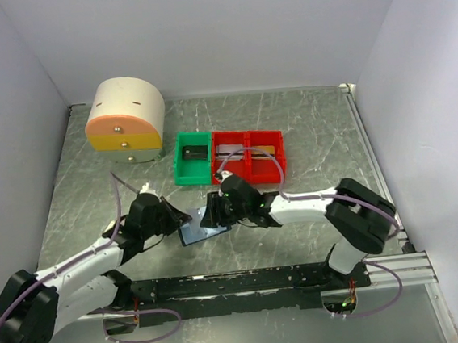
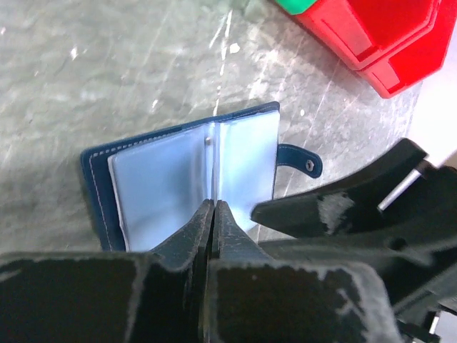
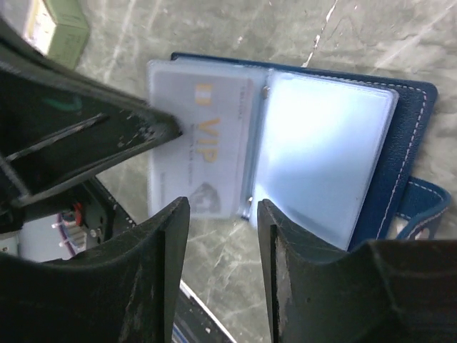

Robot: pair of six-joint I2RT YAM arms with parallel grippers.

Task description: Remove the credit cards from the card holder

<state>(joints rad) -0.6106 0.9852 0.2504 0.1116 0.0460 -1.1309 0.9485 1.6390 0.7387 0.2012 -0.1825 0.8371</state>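
A small navy card holder (image 1: pixel 204 226) lies open on the marbled grey desk (image 1: pixel 314 123), between two robot arms and on the near side of a red bin (image 1: pixel 248 157). Its clear plastic sleeves lie spread like pages. One sleeve holds a pale grey credit card (image 3: pixel 207 150) with gold "VIP" lettering.

The left end effector (image 2: pixel 214 209) has its fingers pressed together at the sleeves' edge; whether a sleeve is nipped between them cannot be told. The right end effector (image 3: pixel 221 207) hovers over the holder with its fingers spread.

The card looks thin, light, stiff and slick, and the sleeves look floppy. The best grip is probably on the card's edge at the sleeve mouth, with the holder pinned down.
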